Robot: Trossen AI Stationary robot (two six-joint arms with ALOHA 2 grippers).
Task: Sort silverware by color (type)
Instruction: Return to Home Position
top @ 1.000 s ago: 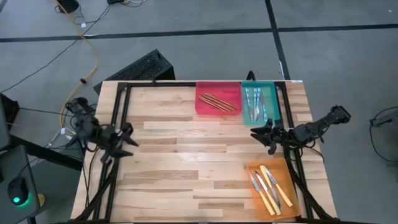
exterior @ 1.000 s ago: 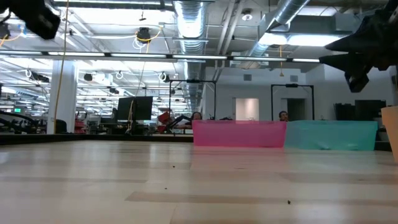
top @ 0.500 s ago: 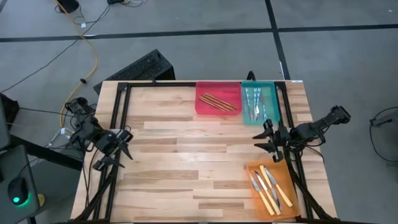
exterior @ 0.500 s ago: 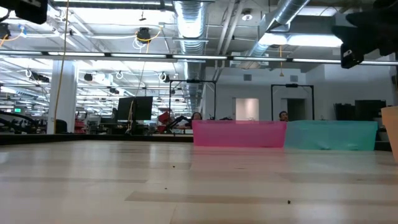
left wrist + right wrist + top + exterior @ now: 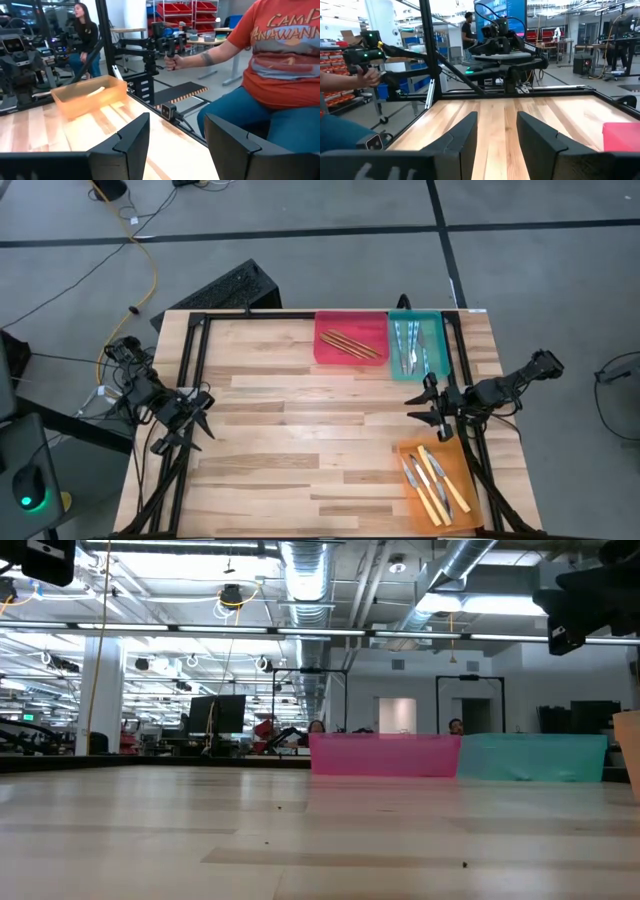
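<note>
Bumping a tray is the main thing that could go wrong. The right gripper [image 5: 420,402] hangs at 3 o'clock over the table [image 5: 300,430]. It is between the teal tray [image 5: 432,338] at 1 o'clock and the orange tray [image 5: 456,458] at 5 o'clock, and near both. If that arm swings wide or dips low, I think it could knock a rim and spill things. A person [image 5: 280,75] sits close to the table's edge, so an arm swinging out past the edge would be a worry too.

All the silverware I can see lies in trays. The sticks [image 5: 352,343] are in the red tray [image 5: 333,356] at 12 o'clock. The blue pieces [image 5: 408,345] are in the teal tray, and the knives [image 5: 430,480] are in the orange tray.

The right gripper's fingers are spread apart, holding and touching nothing. The left gripper [image 5: 203,415], at 9 o'clock, is partly open and empty too.
</note>
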